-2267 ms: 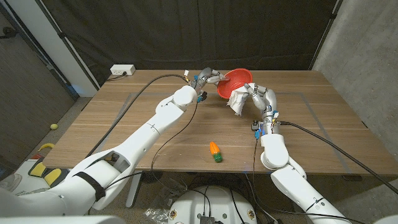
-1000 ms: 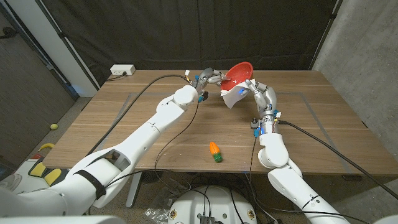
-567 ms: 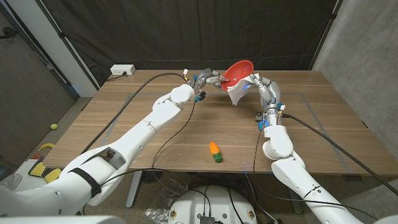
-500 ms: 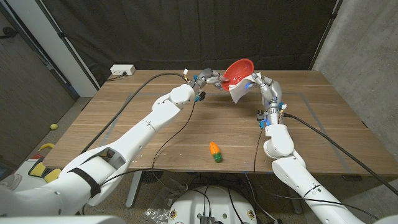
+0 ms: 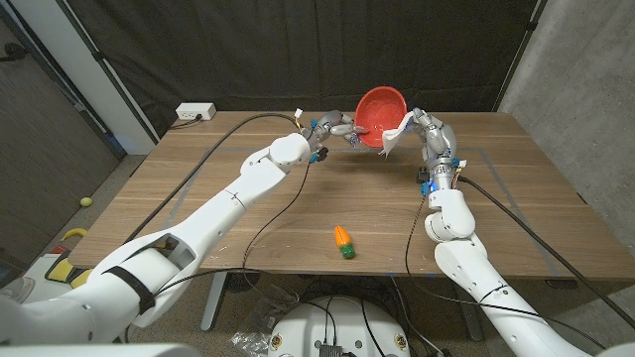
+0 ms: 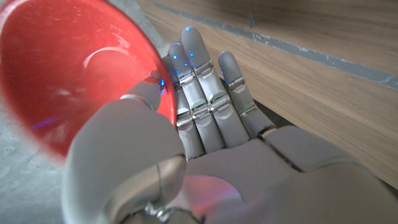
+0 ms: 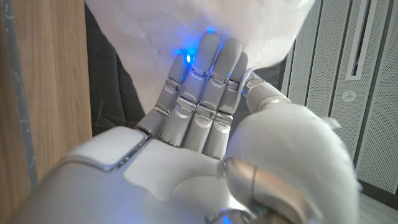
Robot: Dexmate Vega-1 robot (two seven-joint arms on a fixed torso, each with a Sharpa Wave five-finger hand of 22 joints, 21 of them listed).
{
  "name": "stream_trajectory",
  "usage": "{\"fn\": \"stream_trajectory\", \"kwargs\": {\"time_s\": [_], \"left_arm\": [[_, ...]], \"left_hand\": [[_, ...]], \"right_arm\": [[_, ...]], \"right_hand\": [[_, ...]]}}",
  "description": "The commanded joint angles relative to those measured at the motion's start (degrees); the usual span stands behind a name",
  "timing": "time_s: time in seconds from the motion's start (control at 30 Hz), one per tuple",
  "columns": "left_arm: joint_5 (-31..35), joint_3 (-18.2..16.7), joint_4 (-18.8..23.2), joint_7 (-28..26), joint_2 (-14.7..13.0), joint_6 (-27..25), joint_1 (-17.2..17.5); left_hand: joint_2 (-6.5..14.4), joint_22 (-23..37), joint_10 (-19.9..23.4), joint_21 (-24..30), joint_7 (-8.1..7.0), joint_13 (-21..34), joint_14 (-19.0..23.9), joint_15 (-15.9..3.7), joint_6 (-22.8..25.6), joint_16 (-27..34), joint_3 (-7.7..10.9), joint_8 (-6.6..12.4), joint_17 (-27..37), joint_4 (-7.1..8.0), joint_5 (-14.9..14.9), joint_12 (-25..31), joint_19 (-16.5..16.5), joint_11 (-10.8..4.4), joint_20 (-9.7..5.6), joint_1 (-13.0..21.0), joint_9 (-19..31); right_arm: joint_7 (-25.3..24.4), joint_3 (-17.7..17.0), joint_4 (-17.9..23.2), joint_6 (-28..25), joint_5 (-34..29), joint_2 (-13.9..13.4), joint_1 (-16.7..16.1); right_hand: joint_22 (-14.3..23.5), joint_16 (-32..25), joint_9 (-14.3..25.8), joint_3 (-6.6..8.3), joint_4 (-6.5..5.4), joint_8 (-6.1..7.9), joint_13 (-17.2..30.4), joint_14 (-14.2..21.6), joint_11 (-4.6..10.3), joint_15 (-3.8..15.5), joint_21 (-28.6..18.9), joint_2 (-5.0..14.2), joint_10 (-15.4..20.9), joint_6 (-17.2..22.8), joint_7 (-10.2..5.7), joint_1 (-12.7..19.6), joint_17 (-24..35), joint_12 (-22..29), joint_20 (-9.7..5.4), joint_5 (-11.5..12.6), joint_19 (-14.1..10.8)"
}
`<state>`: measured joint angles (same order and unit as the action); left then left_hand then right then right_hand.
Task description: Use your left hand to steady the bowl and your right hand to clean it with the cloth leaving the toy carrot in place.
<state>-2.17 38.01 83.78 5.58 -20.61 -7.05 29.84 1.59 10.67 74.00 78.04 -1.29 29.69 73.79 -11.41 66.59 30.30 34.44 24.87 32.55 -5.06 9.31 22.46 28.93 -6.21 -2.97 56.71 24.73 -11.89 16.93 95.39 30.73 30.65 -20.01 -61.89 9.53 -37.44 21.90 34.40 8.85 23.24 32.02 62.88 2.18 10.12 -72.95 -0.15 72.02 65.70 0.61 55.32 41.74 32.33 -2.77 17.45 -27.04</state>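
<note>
The left hand [image 5: 335, 126] pinches the rim of the red bowl [image 5: 380, 104], tipped on edge between both hands. The right hand [image 5: 425, 129] holds the white cloth [image 5: 394, 137] against the bowl's right rim. The carrot [image 5: 342, 241] lies on the table [image 5: 198, 198], well apart, nearer the robot.

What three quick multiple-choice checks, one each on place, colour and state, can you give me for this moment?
1. Where is the toy carrot?
A. in the bowl
B. on the table near its front edge
C. in the left hand

2. What colour is the bowl?
A. red
B. blue
C. white

3. How does the bowl stand?
A. flat on the table
B. upside down
C. tipped up, its inside facing the camera

Key: 1 B, it lies alone on the table; 2 A, red in the head and left wrist views; 3 C, the left hand grips its rim while the right hand holds the white cloth against it.
</note>
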Motion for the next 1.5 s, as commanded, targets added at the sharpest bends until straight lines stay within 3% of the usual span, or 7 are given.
{"fn": "stream_trajectory", "kwargs": {"time_s": [0.03, 0.3, 0.4, 0.43, 0.67, 1.13, 1.5], "left_arm": [[1.5, 1.4, -0.4, 2.7, -0.7, -4.0, -2.0], [2.3, 1.8, -1.3, 3.2, -0.3, -5.9, -3.0], [2.5, 2.1, -1.8, 3.6, 0.1, -6.9, -3.6], [2.5, 2.1, -2.0, 3.8, 0.2, -7.1, -3.8], [1.8, 1.7, -4.5, 4.1, 1.3, -5.5, -4.4], [-2.3, -1.3, -8.8, 2.9, 4.0, 1.4, -3.8], [-4.4, -3.5, -8.4, -1.2, 5.0, 1.1, -1.8]], "left_hand": [[0.0, 0.1, 0.5, 0.4, 3.92, 0.3, 0.4, -0.82, 4.4, -0.1, 0.84, -0.10, 0.2, -0.22, 0.6, 0.1, -0.2, 0.25, -4.89, 0.0, 0.1], [-0.2, 0.0, 0.7, 0.8, 4.09, 0.5, 0.4, -0.85, 4.4, -0.1, 1.42, -0.19, 0.5, -0.24, 0.6, 0.1, -0.1, 0.04, -4.83, -0.1, 0.2], [-0.3, 0.0, 0.7, 1.0, 4.02, 0.5, 0.4, -0.82, 4.6, -0.1, 1.65, -0.19, 0.6, -0.28, 0.6, 0.0, -0.1, 0.22, -4.73, -0.1, 0.2], [-0.3, 0.0, 0.9, 1.0, 4.08, 0.4, 0.5, -0.79, 4.5, -0.1, 1.71, -0.18, 0.6, -0.27, 0.6, 0.0, 0.0, 0.29, -4.75, -0.1, 0.3], [-0.5, 0.0, 0.7, 1.3, 4.31, 0.6, 0.6, -0.83, 4.6, -0.2, 2.21, -0.22, 0.8, -0.25, 0.6, -0.1, 0.0, 0.28, -4.77, -0.3, 0.4], [-0.8, 0.0, 0.8, 1.7, 3.96, 0.6, 0.6, -0.85, 4.5, -0.3, 2.96, -0.40, 1.2, -0.06, 0.6, -0.3, -0.3, 0.30, -4.86, -0.8, 0.7], [-0.9, 0.0, 0.9, 2.0, 4.02, 0.8, 0.6, -0.88, 4.7, -0.3, 3.56, -0.49, 1.5, -0.02, 0.6, -0.3, -0.4, 0.16, -4.92, -1.0, 0.7]], "right_arm": [[3.9, -2.3, -0.1, -2.1, 1.2, 0.2, 2.2], [4.2, -2.8, -0.4, -2.4, 0.6, 1.1, 2.5], [4.6, -2.8, -0.9, -2.4, 0.5, 1.5, 2.9], [4.6, -2.8, -0.9, -2.5, 0.4, 1.5, 2.9], [5.4, -2.9, -1.0, -4.2, 1.1, 1.5, 2.3], [9.3, -2.2, -3.9, -5.6, 4.8, 4.8, 1.2], [9.8, -2.5, -2.2, -5.0, 4.9, 6.2, -1.6]], "right_hand": [[0.5, 0.5, 0.1, 0.62, -0.11, -0.02, 0.1, 1.1, -0.24, 2.44, -0.4, 0.07, 0.1, 0.4, -0.09, 0.1, -0.1, -0.3, -6.12, 0.3, 0.3], [0.5, 0.6, 0.2, 0.38, -0.08, -0.04, 0.3, 1.2, 0.19, 2.37, -0.5, 0.02, 0.2, 0.4, -0.16, 0.0, -0.1, -0.5, -6.14, 0.2, 0.6], [0.6, 0.5, 0.2, 0.47, -0.03, -0.06, 0.5, 1.2, -0.63, 2.39, -0.6, 0.04, 0.0, 0.5, -0.16, 0.0, 0.1, -0.6, -6.09, 0.2, 0.7], [0.6, 0.5, 0.3, 0.49, 0.01, -0.04, 0.5, 1.2, -0.06, 2.36, -0.6, -0.03, 0.2, 0.4, -0.11, 0.0, 0.3, -0.5, -6.17, 0.2, 0.7], [0.6, 0.6, 0.3, 0.41, 0.09, -0.06, 0.4, 1.4, -0.05, 2.48, -0.7, -0.04, 0.4, 0.5, 0.00, 0.1, 0.2, -0.8, -6.09, 0.1, 0.7], [0.6, 0.4, 0.6, 0.24, 0.24, -0.02, 0.8, 1.8, -0.01, 2.40, -1.3, 0.01, 0.8, 0.6, 0.05, 0.4, 0.4, -0.8, -6.04, 0.2, 0.4], [0.5, 0.5, 0.9, 0.39, 0.22, 0.07, 0.9, 1.8, -0.08, 2.39, -1.4, -0.09, 0.9, 0.8, 0.04, 0.4, 0.6, -1.0, -6.06, 0.5, 0.3]]}}
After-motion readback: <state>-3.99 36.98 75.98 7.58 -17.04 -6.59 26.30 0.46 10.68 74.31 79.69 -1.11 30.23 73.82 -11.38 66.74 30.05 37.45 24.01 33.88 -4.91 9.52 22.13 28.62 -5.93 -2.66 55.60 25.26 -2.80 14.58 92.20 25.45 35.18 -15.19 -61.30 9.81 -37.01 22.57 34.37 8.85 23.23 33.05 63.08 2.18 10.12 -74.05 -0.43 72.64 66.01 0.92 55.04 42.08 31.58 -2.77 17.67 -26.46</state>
